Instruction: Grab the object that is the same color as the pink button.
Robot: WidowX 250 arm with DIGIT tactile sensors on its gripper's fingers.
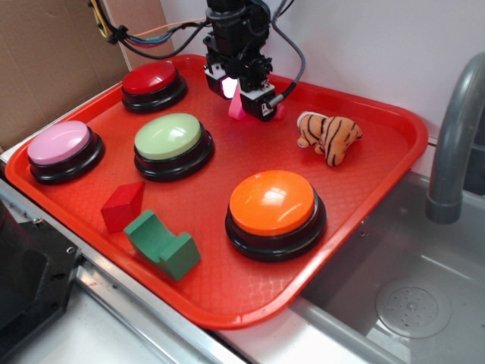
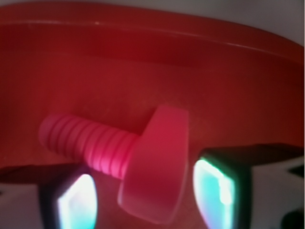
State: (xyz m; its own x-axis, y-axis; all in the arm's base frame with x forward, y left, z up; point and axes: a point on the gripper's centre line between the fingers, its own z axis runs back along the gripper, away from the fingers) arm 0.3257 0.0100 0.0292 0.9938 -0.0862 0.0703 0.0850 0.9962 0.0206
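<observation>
Pink toy bolt (image 2: pixel 143 157) lies on the red tray (image 1: pixel 364 189) near its far edge, head between the two fingers of the hand (image 1: pixel 244 98). Fingers apart, flanking bolt; contact unclear. Striped tiger (image 1: pixel 330 135) just right, pink button (image 1: pixel 59 144) far left.

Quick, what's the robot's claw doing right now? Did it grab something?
Gripper: open, its fingers on either side of the pink bolt on the red tray; not squeezing it yet.

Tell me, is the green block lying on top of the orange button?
No, the green block lies on the tray left of the orange button.
</observation>
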